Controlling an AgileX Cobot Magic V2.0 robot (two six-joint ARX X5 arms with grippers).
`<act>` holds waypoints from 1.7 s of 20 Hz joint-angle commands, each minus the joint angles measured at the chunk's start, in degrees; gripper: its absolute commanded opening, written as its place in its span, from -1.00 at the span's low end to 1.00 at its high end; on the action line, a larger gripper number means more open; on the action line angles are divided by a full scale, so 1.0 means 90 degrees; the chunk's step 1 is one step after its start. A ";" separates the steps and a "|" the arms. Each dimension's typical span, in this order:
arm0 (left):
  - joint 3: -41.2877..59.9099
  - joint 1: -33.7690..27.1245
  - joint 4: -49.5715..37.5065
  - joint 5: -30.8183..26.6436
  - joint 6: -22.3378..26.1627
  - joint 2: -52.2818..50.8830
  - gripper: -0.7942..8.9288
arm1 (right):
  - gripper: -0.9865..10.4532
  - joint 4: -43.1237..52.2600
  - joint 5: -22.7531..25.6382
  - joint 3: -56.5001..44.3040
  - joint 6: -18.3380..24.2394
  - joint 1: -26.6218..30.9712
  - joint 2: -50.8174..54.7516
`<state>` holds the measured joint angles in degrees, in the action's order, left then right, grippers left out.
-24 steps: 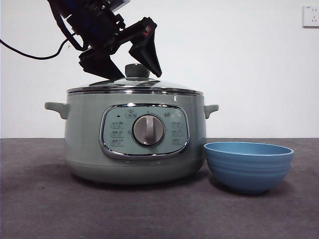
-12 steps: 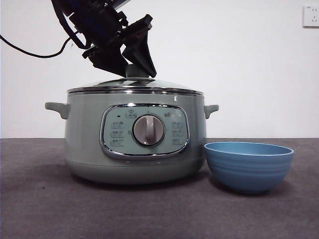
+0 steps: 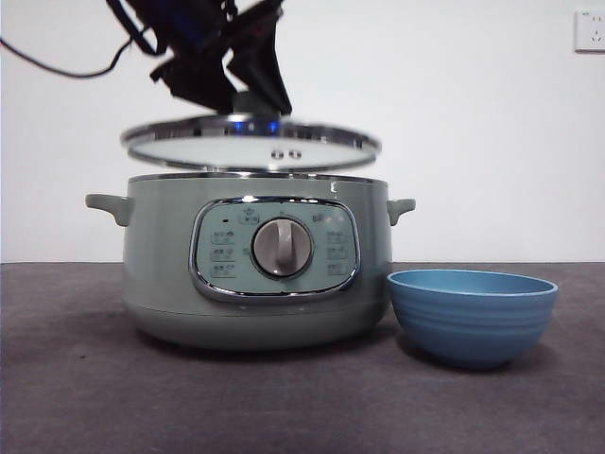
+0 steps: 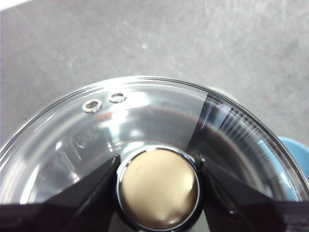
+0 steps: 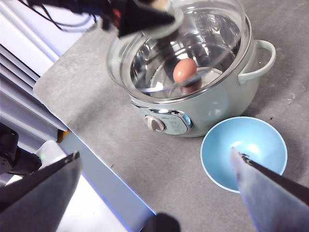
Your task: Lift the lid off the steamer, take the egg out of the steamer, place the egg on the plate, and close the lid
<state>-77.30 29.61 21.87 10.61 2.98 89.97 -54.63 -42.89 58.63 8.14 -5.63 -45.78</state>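
My left gripper [image 3: 248, 95] clamps the lid [image 3: 250, 144] by its knob, holding it level just above the steamer [image 3: 255, 265] to expose the egg [image 5: 185, 70]; plate [image 3: 471, 315] beside; right gripper [image 5: 154, 164] wide, waiting.

White wall socket [image 3: 589, 30]; grey table [image 3: 95, 397].

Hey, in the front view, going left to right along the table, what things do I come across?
The steamer comes first, then the blue plate, with a wall socket at the far right. The lid hangs over the steamer, held by the left gripper, so it has no separate place.
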 commanded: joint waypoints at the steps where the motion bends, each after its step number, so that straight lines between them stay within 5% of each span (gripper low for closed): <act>1: -0.0600 0.0005 0.0109 0.0010 -0.0041 -0.0236 -0.85 | 0.16 0.0019 0.0002 0.0012 -0.0075 -0.0010 -0.0002; 12: -0.1486 -0.0002 0.2271 -0.0561 -0.0044 -0.2803 -0.85 | 0.16 0.1472 0.0041 0.0039 -0.1132 -0.0418 -0.0823; 23: -0.1486 -0.0002 0.4456 -0.1195 -0.0318 -0.5034 -0.85 | 0.16 0.1591 0.2956 0.2210 -0.1190 -0.3048 -0.4056; 34: -0.1486 -0.0002 0.5158 -0.1338 -0.0321 -0.5506 -0.85 | 0.16 0.1605 0.4138 0.4238 -0.1209 -0.3772 -0.7106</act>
<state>-89.80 29.58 70.70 -1.74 0.38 40.99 -40.38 -5.96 96.57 -2.31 -39.42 -109.21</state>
